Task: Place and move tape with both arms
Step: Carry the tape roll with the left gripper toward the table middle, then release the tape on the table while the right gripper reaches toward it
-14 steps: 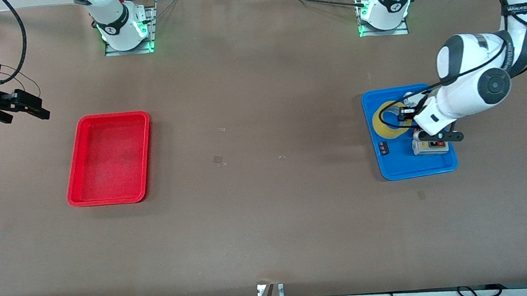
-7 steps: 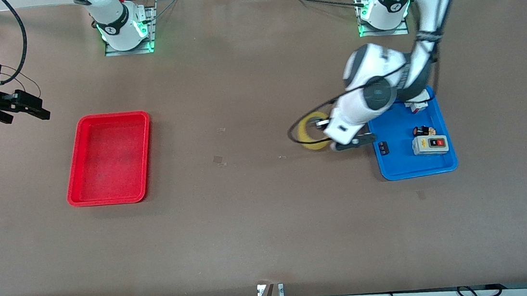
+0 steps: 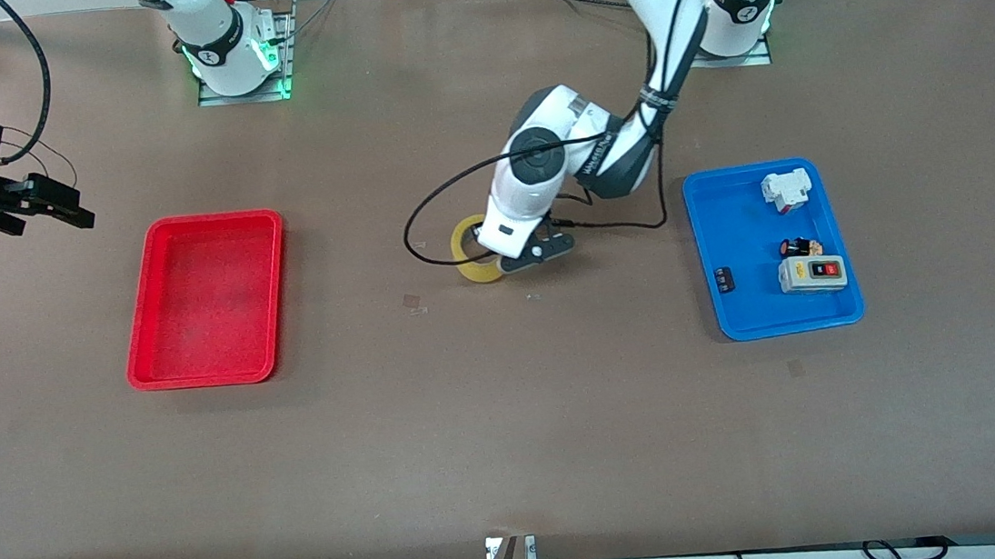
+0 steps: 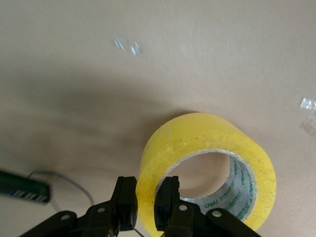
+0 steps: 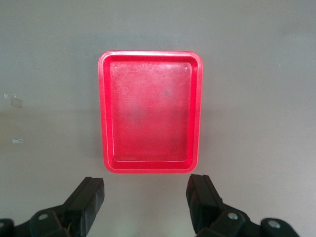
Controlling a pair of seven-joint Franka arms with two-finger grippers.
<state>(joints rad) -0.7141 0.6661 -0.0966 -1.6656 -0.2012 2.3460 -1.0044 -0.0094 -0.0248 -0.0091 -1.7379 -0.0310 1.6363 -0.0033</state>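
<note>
The yellow tape roll (image 3: 474, 257) is at the middle of the table, between the red tray (image 3: 207, 298) and the blue tray (image 3: 741, 293). My left gripper (image 3: 495, 257) is shut on the tape's wall, one finger inside the ring and one outside; the left wrist view shows the tape (image 4: 207, 163) pinched between the fingers (image 4: 127, 202). The tape is at or just above the table. My right gripper (image 3: 43, 203) is open and empty, held high at the right arm's end of the table; its wrist view shows the red tray (image 5: 150, 111) below the open fingers (image 5: 86, 197).
The blue tray holds a white-grey switch box (image 3: 812, 273), a small white part (image 3: 785, 189) and two small dark parts (image 3: 800, 247). Bits of clear tape (image 3: 413, 301) lie on the table near the roll. A black cable (image 3: 419, 223) loops from the left arm.
My left gripper has carried the tape out of the blue tray toward the middle of the table. The right arm has not moved.
</note>
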